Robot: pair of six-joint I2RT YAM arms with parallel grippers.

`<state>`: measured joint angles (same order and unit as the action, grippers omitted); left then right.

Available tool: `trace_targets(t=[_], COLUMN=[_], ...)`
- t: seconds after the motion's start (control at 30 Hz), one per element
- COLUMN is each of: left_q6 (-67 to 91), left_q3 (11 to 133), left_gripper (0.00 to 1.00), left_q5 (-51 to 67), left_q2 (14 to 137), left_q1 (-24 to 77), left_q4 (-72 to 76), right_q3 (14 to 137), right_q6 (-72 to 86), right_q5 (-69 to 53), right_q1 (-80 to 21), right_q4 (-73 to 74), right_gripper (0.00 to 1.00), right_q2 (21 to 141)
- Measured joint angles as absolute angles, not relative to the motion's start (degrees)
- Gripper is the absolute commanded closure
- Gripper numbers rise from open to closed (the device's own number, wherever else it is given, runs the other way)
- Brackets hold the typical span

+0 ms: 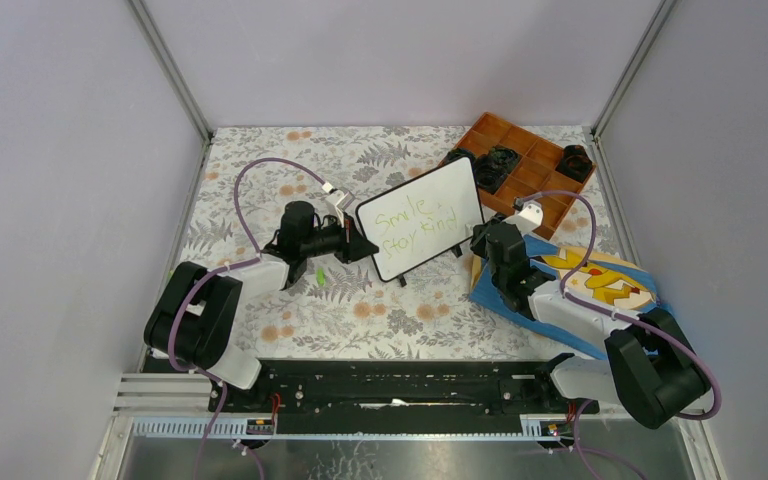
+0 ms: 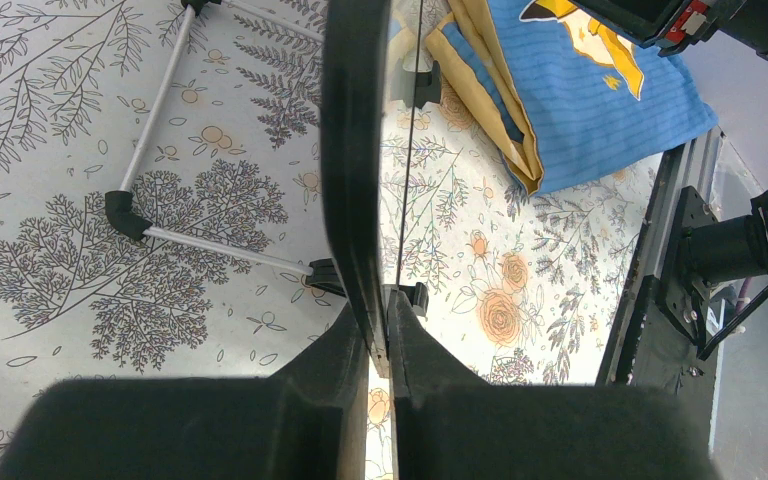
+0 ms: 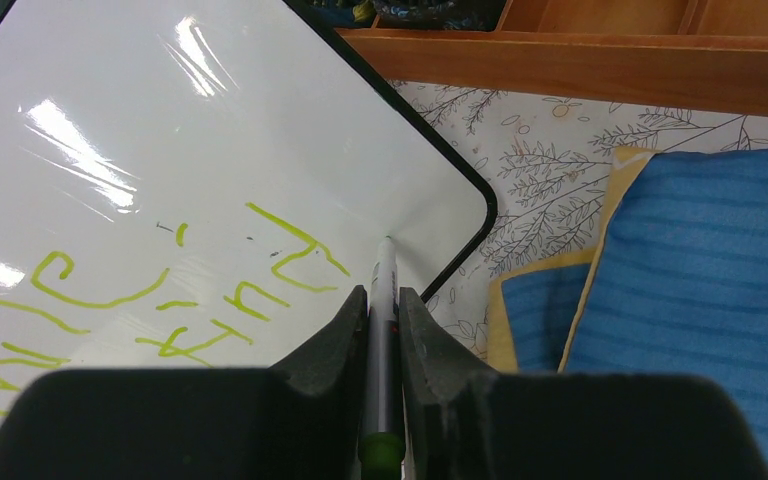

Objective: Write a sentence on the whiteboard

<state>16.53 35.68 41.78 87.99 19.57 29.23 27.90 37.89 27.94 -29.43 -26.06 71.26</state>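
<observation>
left jaws: pinching whiteboard [image 3: 210, 130] edge between them, nearly closed | right jaws: gripping marker [image 3: 384, 290] tightly, tip just ahead, beside sentence [image 1: 415, 224] end | advice: steadying board, lifting tip straight off, avoiding smears
</observation>
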Motion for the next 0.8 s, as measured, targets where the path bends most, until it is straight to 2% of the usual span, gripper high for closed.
trace_targets(t=[0.6,0.8], left_q6=[16.49,16.32], left_q3=[35.68,35.68], left_gripper=[1.0,1.0], left_q5=[41.71,41.25], left_q2=[87.99,87.83], left_q1=[19.68,19.92], left_q4=[29.23,29.12], right_q3=[27.9,28.08], right_q6=[37.58,37.39], right_q5=[27.77,27.46], right_q1=[-29.34,-29.34], right_q4=[-23.49,-20.75], right_gripper=[1.0,1.0], right_q2=[70.65,65.69])
